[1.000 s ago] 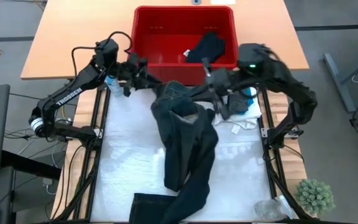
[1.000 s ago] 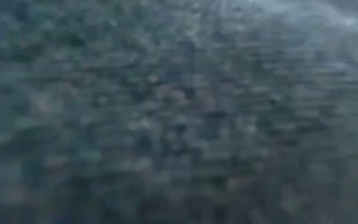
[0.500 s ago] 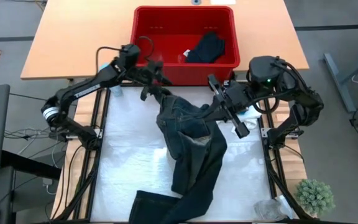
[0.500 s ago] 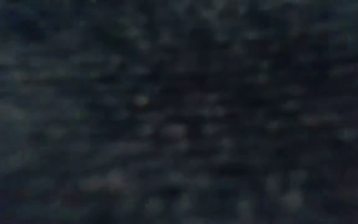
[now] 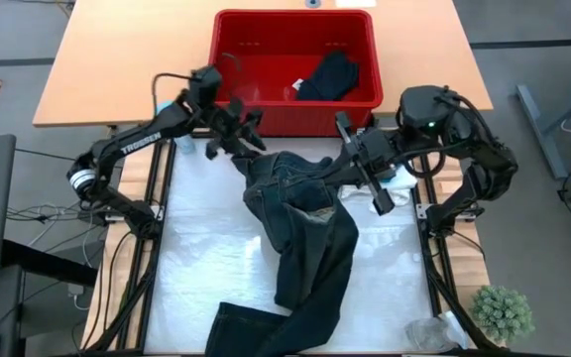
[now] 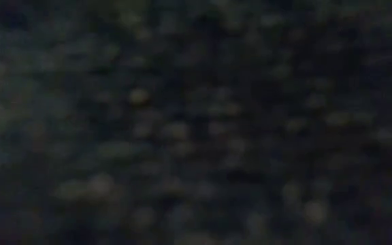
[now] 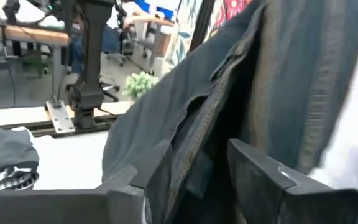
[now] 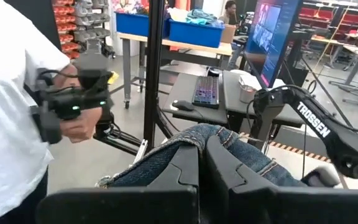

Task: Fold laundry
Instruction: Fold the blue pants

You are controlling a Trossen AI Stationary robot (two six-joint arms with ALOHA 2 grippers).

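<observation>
Right hand (image 5: 343, 167) is pressed together on the waistband of the jeans (image 5: 300, 233); in the right wrist view both fingers (image 8: 182, 168) are clamped with a fold of denim (image 8: 229, 140) pinched up between them, so that grip looks solid.

Left hand (image 5: 246, 142) sits at the other end of the waistband, on the side nearest the red basket (image 5: 231, 59); its fingers (image 7: 263, 168) are spread partway with denim (image 7: 197, 124) lying in the gap between them; the cloth touches the inside of the fingers, but I honestly can't tell if they're actually gripping it or just sitting around it.

The jeans are dark blue and lifted at the top edge between the two hands, just in front of the basket; the long axis runs from the basket side down toward the near edge of the tabletop (image 5: 196, 258), waist at the far end, legs trailing over the white cover and bunching at the near edge; the legs drift slightly toward the left arm's side at the bottom.

A black garment (image 5: 330, 74) lies in the basket; something white (image 5: 390, 193) sits by the right arm; low view is just dark blur, likely cloth right against it.
</observation>
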